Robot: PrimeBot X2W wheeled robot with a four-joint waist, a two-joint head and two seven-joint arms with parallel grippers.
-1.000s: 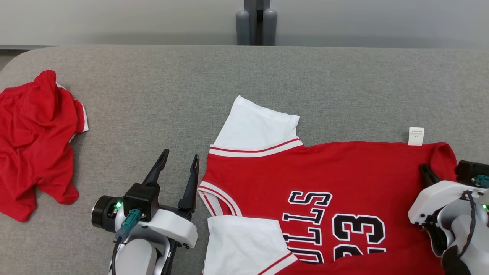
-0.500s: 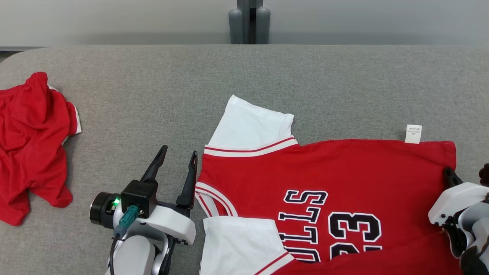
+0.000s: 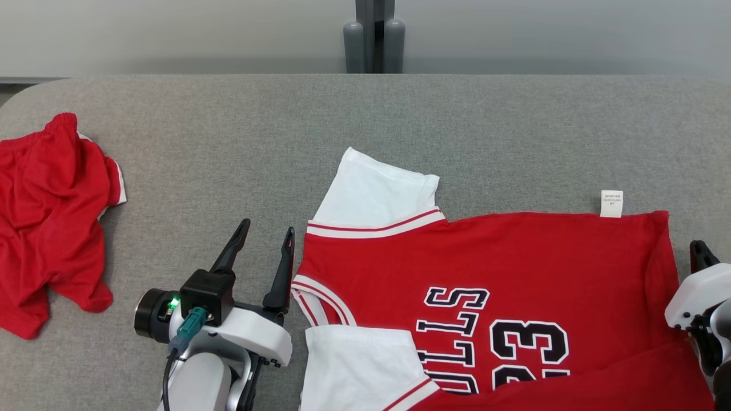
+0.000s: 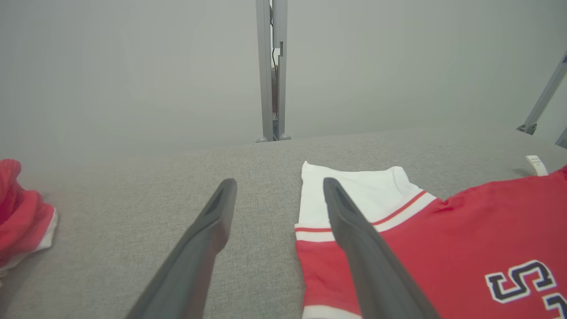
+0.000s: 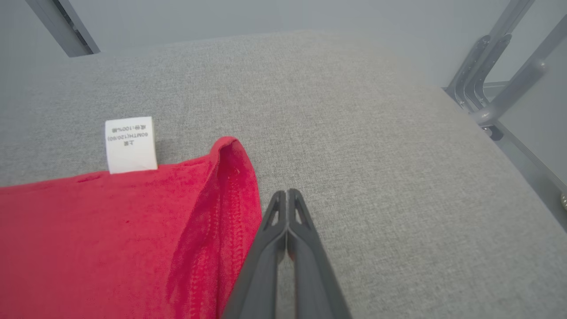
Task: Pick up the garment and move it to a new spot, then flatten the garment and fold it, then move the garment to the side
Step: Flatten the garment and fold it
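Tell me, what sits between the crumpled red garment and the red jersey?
In the head view, the open left gripper stands close beside the jersey; the rest of that stretch is bare grey table.

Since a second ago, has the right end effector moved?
Yes. The right end effector has slid rightward, away from the grey metal post, off the hem of the red basketball jersey.

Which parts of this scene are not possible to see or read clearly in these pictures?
- Jersey: head view, the bottom edge cuts off its lower part and lettering.
- Label: head view, print too small to read.
- Right gripper: right wrist view, shut beside the hem; the gripper itself hides whether cloth is caught lower down.
- Crumpled red garment: head view, left edge cuts it off; folds hide its shape.
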